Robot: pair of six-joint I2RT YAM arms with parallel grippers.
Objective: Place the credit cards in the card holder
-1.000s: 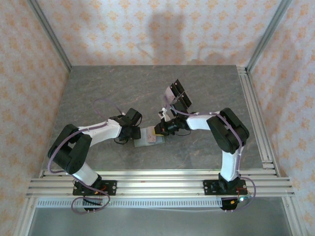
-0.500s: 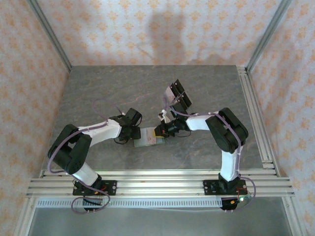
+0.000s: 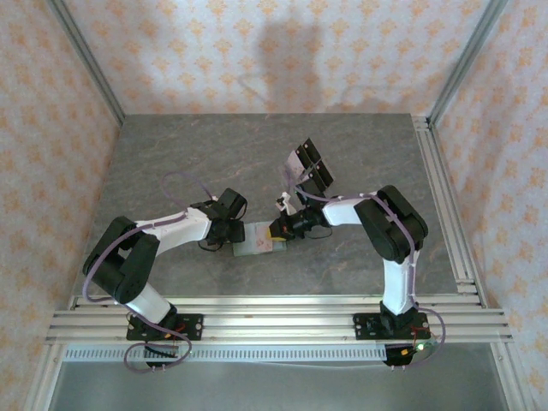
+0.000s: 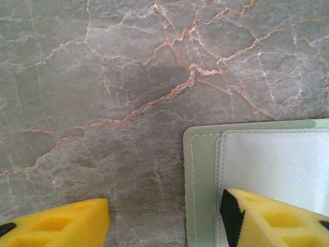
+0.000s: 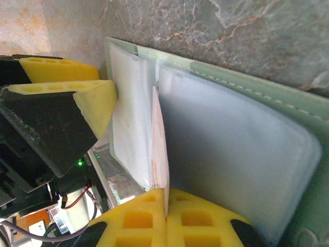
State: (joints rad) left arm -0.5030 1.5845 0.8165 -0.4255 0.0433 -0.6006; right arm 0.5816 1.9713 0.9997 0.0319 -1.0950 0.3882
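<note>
Wallet: soft sage green, pale lining, open flat, middle of desk, toward near edge.
Left fingers: yellow foam, apart, one over lining, one over bare desk, gripping nothing.
Right fingers: closed on thin pink card, edge-on at wallet fold.
Black cards: glossy, just beyond.

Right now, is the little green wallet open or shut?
Open. The card holder lies spread flat on the table, pale inside facing up; the right hand holds a pinkish card edge-on against that inside.

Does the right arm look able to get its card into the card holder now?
Probably yes: the right gripper holds the card edge-on at the open card holder; the left gripper steadies one flap.
</note>
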